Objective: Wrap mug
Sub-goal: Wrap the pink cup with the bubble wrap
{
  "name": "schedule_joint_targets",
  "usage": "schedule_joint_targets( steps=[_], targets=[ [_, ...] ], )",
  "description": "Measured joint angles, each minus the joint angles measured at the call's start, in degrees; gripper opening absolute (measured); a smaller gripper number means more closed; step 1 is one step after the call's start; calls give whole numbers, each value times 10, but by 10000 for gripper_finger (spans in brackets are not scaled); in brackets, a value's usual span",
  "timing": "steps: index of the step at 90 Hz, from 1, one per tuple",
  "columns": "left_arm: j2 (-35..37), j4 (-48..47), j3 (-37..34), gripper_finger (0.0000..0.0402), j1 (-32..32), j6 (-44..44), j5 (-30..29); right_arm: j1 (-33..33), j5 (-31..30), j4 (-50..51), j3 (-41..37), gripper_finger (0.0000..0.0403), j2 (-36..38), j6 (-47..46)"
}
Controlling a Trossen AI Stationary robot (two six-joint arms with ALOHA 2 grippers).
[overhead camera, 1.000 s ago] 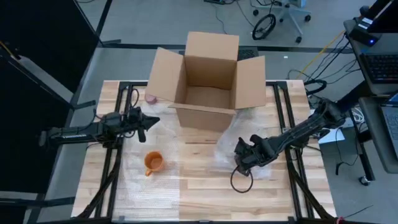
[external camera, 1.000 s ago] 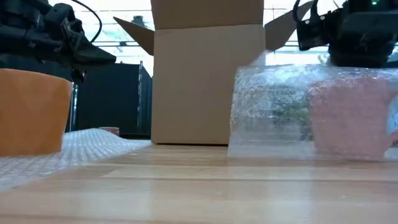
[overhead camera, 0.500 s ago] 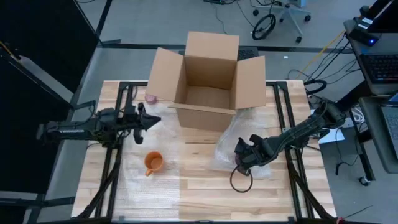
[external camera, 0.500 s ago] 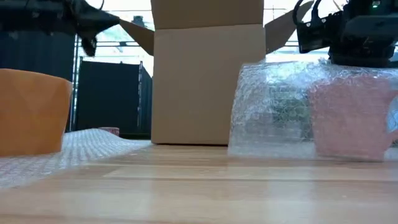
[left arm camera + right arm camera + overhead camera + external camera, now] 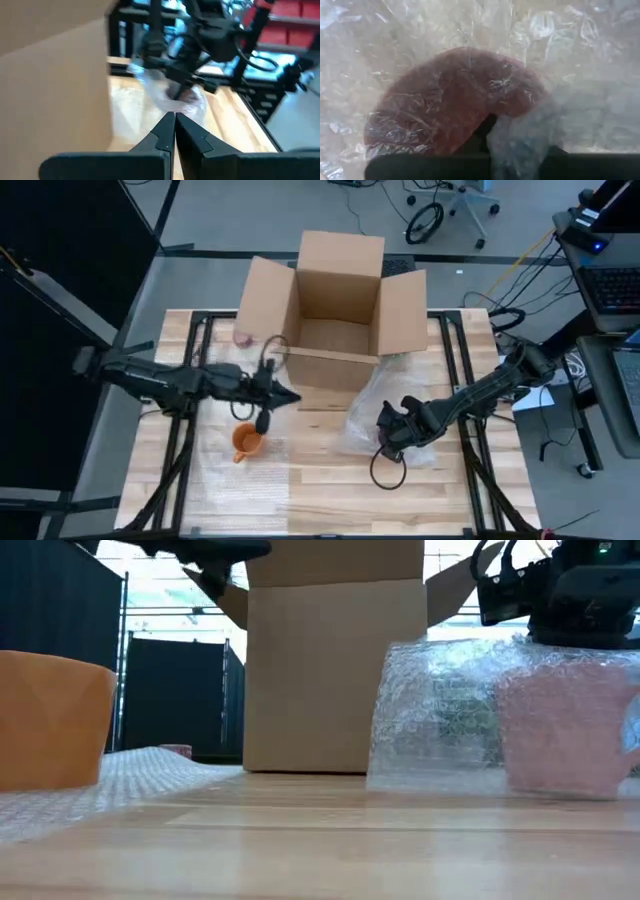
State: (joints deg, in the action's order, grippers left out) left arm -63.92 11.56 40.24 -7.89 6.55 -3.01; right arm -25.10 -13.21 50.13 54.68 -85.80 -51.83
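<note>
We saw the left gripper (image 5: 285, 397) swing closed toward the box (image 5: 335, 310), while the right gripper (image 5: 388, 432), state unclear, held the half-wrapped pink mug (image 5: 565, 730) on the counter (image 5: 320, 480).

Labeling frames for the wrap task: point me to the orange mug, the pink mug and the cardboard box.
orange mug (image 5: 246, 442): high view, on its open rim.
pink mug (image 5: 562, 735): low view, on its side wall, behind bubble wrap.
cardboard box (image 5: 330, 340): high view, on its inner floor.
</note>
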Motion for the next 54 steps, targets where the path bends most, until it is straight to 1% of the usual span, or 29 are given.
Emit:
schedule_joint_targets(
  steps=[10, 21, 30, 41, 54],
  targets=[
    [-48, 13, 34, 0, -30, 0, -21, 0, 0, 0, 0, 0, 0, 0],
    [-129, 34, 77, 0, -57, -16, -55, 0, -3, -3, 0, 0, 0, 0],
    [-197, 42, 122, 0, -65, -30, -92, 0, -3, -4, 0, 0, 0, 0],
    [-272, 31, 181, 0, -65, -51, -97, 0, -3, -5, 0, 0, 0, 0],
    [-342, 29, 231, 0, -66, -58, -97, 0, -3, -5, 0, 0, 0, 0]
  ],
)
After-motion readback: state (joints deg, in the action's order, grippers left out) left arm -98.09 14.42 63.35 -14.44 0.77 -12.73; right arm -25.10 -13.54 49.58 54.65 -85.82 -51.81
